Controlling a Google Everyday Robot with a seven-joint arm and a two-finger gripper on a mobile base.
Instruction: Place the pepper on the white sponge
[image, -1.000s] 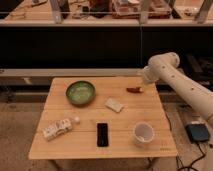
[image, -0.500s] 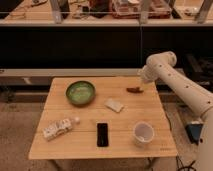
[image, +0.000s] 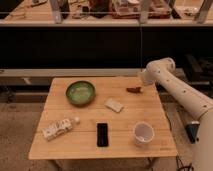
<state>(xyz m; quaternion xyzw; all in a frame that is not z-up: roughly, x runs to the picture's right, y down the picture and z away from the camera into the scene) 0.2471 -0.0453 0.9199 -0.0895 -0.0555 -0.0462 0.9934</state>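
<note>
Camera view: pepper (image: 133, 90) well below tip of gripper (image: 139, 87) near far right edge of table (image: 150, 107), apart from white sponge (image: 114, 104), open-or-closed state impossible to tell.

The table (image: 60, 150) is seen in pale wood with a faint grain. A green bowl (image: 80, 92) — darker at the rim — is set on it, with a white sponge (image: 114, 105), a white cup (image: 143, 133), a flat black slab (image: 102, 134) and a whitish packet (image: 59, 128). The pepper (image: 133, 90) is shown dark reddish-brown. The gripper (image: 141, 85), placed at the table's far right edge well above the pepper, is coloured off-white — like the arm (image: 175, 89).
</note>
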